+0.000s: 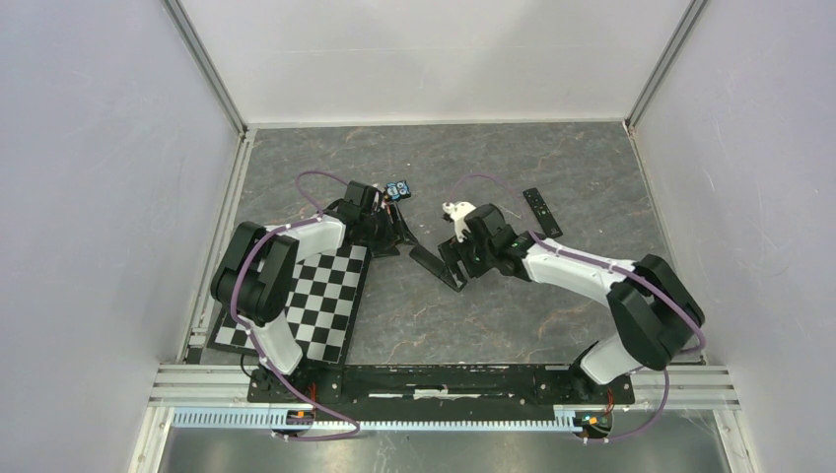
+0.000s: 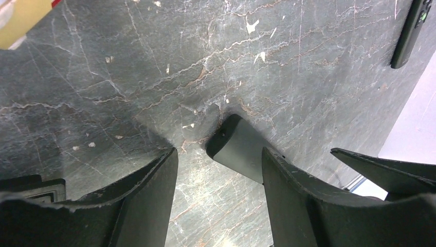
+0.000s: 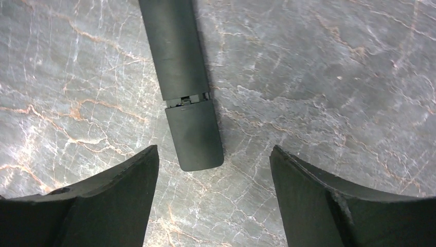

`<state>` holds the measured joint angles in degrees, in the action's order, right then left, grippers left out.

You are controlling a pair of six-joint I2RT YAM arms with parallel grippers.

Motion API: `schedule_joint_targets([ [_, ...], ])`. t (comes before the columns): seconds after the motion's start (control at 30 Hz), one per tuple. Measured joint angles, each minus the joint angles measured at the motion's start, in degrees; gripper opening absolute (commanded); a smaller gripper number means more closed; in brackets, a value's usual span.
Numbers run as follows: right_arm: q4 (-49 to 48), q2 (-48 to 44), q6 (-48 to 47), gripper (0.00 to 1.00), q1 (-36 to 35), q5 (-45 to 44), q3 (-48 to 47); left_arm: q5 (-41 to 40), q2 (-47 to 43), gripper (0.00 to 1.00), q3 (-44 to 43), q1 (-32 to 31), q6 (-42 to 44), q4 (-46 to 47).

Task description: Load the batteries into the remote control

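Centre of the top view: the remote control (image 1: 434,266) lies flat on the stone table (image 1: 552,325), back side up, angled from upper left to lower right, w/ both arms closing in on it from either side.

R wrist cam looks straight down on it. The battery cover (image 3: 195,136) sits at the remote's near end, slid a touch off, thin gap showing at the seam. Right gripper (image 3: 213,159) is released, jaws spread wide either side of that cover, gripping nothing. Probably hanging there to line up on the cover.

L wrist cam: left gripper (image 2: 218,154) also unclenched. The remote's rounded end pokes in btwn the fingers (image 2: 154,190), close to the frame-right one, clear gap on the other. Looks placed to brace the body while the cover comes off.

Batteries: can't pick them out in any view. A second remote (image 1: 541,212) lies upper right, a blue-and-black gadget (image 1: 397,189) just above the left arm.
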<state>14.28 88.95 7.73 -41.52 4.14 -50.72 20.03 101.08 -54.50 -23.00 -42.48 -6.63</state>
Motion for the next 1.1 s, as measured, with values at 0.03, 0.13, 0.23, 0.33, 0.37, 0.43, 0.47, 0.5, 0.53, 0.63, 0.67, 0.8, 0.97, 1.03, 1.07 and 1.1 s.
schedule_joint_targets([
  [0.03,-1.0,-1.2,1.0,0.77,0.6,0.0,1.1,0.0,0.0,0.68,0.0,0.0,0.0,0.0],
  [0.13,-3.3,-2.7,3.9,0.65,1.3,-0.1,3.3,0.3,0.0,0.67,0.0,0.0,0.0,0.1],
  [0.23,-4.1,-1.8,5.4,0.57,1.3,0.2,3.5,0.9,0.1,0.65,0.0,0.0,0.0,0.2],
  [0.33,-5.1,0.0,6.2,0.52,1.3,0.6,3.5,1.4,0.4,0.63,0.0,0.0,0.0,0.4],
  [0.37,-5.3,0.5,6.5,0.50,1.3,0.7,3.5,1.5,0.5,0.63,0.0,0.0,0.0,0.5],
  [0.43,-5.7,1.8,6.8,0.47,1.3,0.8,3.5,1.7,0.6,0.63,0.0,0.0,0.0,0.6],
  [0.47,-5.8,2.2,7.1,0.46,1.3,0.8,3.5,1.8,0.6,0.62,0.0,0.0,0.0,0.6],
  [0.5,-5.9,2.5,7.2,0.45,1.3,0.5,3.5,2.0,0.7,0.62,0.0,0.0,0.0,0.6],
  [0.53,-6.0,2.8,7.4,0.44,1.3,0.2,3.5,2.2,0.8,0.62,0.0,0.0,0.0,0.7],
  [0.63,-6.5,3.3,7.5,0.43,1.2,-0.1,3.3,2.9,1.0,0.61,0.0,0.0,0.0,0.9],
  [0.67,-6.9,3.5,7.5,0.43,1.2,0.0,3.2,3.0,1.1,0.61,0.0,0.0,0.0,1.0],
  [0.8,-8.3,4.2,7.5,0.41,1.0,0.7,3.2,3.3,1.4,0.60,-0.1,0.0,0.0,1.1],
  [0.97,-9.7,4.9,7.6,0.40,1.0,1.7,3.2,3.6,1.5,0.59,-0.2,0.0,0.0,1.2],
  [1.03,-9.9,4.9,7.7,0.40,1.0,1.7,3.2,3.6,1.5,0.59,-0.2,0.0,0.0,1.2],
  [1.07,-9.9,4.9,7.7,0.40,1.0,1.7,3.2,3.5,1.5,0.59,-0.2,0.0,0.0,1.2],
  [1.1,-9.9,4.9,7.9,0.40,1.0,1.7,3.2,3.5,1.5,0.59,-0.2,0.0,0.0,1.2],
])
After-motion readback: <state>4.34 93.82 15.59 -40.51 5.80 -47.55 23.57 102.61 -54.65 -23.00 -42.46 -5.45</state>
